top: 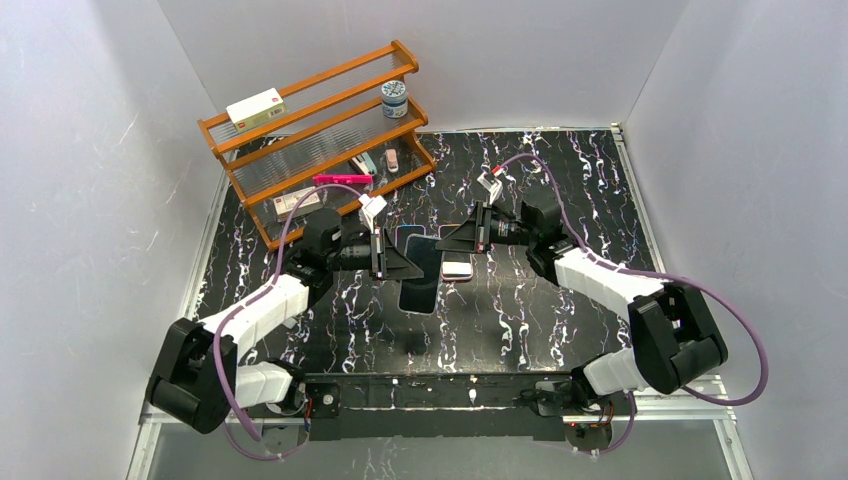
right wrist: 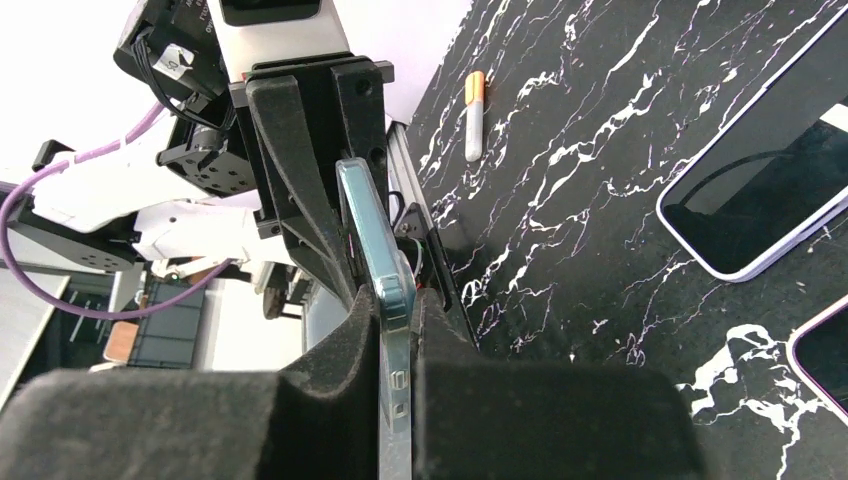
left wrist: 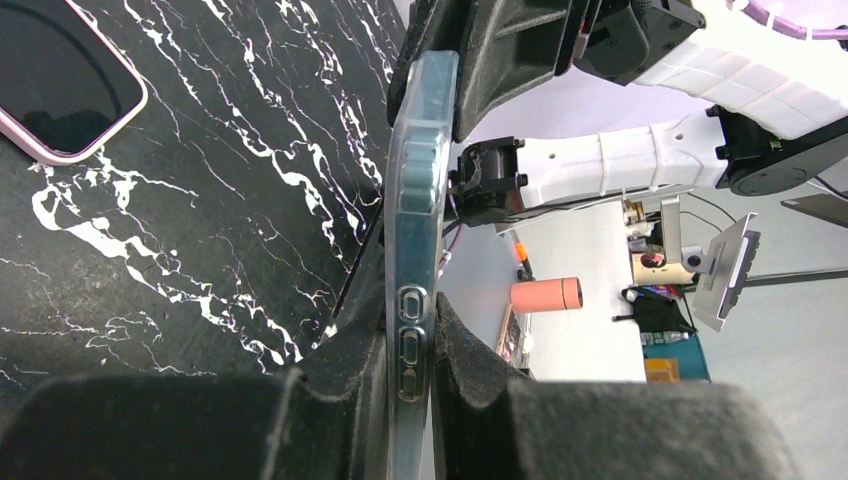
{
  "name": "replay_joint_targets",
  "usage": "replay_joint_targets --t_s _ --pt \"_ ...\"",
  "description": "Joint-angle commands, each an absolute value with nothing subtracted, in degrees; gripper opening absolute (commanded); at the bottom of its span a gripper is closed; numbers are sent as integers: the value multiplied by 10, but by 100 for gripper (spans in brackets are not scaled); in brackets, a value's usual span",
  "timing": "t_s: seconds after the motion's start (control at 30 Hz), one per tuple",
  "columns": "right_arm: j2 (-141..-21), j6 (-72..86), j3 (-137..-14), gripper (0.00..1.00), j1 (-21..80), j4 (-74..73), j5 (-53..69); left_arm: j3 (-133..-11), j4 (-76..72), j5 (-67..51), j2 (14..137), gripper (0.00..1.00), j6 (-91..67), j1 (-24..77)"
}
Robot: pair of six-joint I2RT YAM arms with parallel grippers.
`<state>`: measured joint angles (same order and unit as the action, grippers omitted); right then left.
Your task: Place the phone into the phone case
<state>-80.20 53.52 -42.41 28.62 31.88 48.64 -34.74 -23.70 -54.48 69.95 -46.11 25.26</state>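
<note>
Top view: at the centre, the left gripper [top: 408,264] and right gripper [top: 447,241] are being held tip to tip above the table [top: 560,330], where a dark phone [top: 419,285] and a pink-rimmed phone [top: 457,270] are lying. Left wrist view: the clear phone case [left wrist: 415,180] is being clamped edge-on by the left jaws at the bottom, its far end by the right jaws at the top. Right wrist view: the same double grip is being shown. With uneven pulling, it could be twisted or dropped.
</note>
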Motion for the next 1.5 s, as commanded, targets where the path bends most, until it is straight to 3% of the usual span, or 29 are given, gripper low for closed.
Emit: replay_joint_targets --t_s 0.0,0.2,0.4,0.57,0.67,0.73,0.83,0.9,0.97,1.17,1.47 --pt "-767 538 -466 18 289 330 493 -342 -211 -506 696 0 -472 255" --pt "-787 615 -415 56 292 446 515 -337 -304 -477 650 0 -555 255" --pt "-811 639 -388 63 325 497 511 -328 -338 -405 605 0 -595 255" --pt "-829 666 -375 57 353 546 501 -324 -355 -384 591 0 -609 255" --pt "-835 675 -370 47 361 561 498 -321 -356 -379 585 0 -609 255" --pt "-835 679 -368 37 364 567 495 -317 -355 -373 581 0 -607 255" --pt "-837 685 -365 13 366 574 491 -312 -355 -367 577 0 -606 255" --pt "-835 689 -360 3 367 582 489 -310 -355 -364 576 0 -605 255" --pt "-834 688 -360 1 367 583 490 -311 -346 -361 574 1 -602 255" --pt "-828 683 -355 1 367 580 497 -326 -280 -330 563 35 -583 255" --pt "-801 627 -365 1 366 475 475 -376 -113 -267 559 41 -493 255"
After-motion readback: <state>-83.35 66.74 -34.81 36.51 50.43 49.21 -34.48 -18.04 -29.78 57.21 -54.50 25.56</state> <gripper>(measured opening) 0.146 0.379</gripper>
